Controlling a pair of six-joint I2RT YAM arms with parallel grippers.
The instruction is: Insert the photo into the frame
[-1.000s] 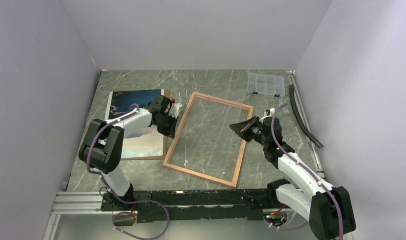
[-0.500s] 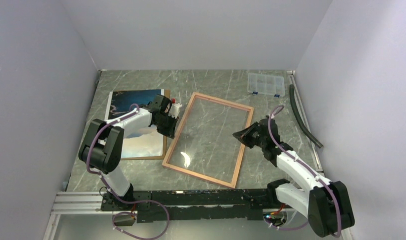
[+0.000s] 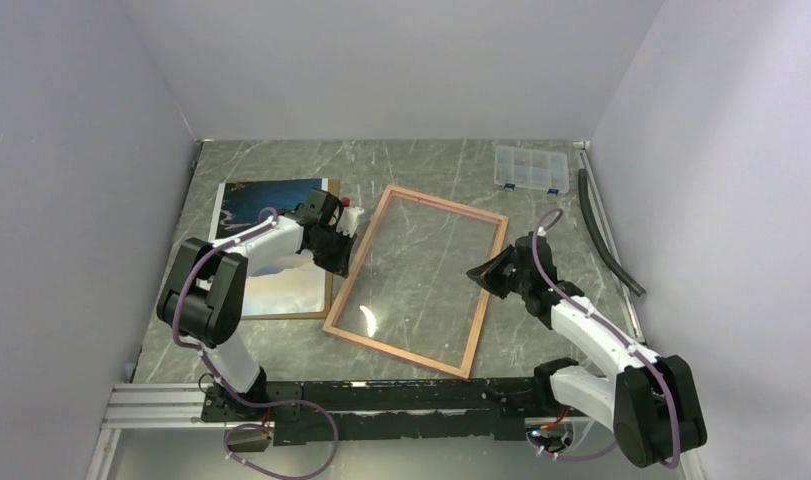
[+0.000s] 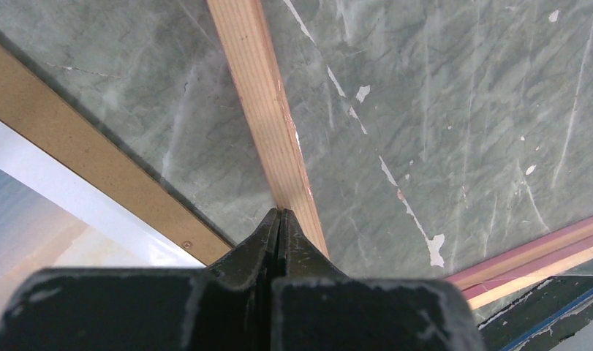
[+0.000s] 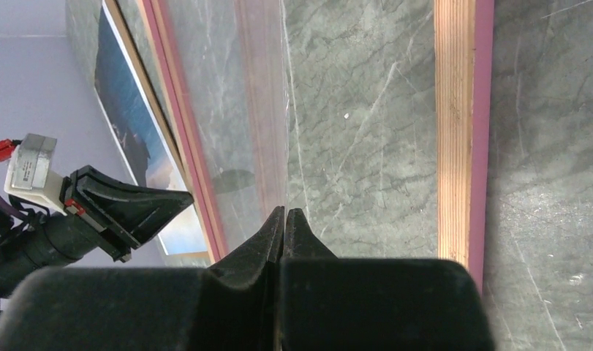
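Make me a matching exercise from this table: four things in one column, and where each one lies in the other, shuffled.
Things:
1. photo
2. frame
3. plastic box
4. hose

Places:
A. far right corner
B. lying flat in the middle
C. curving along the right edge
D. on the left side

Pairs: 1-D, 2-B, 3-A, 4-C

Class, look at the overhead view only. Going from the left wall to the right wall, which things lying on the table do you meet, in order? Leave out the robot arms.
photo → frame → clear organiser box → black hose
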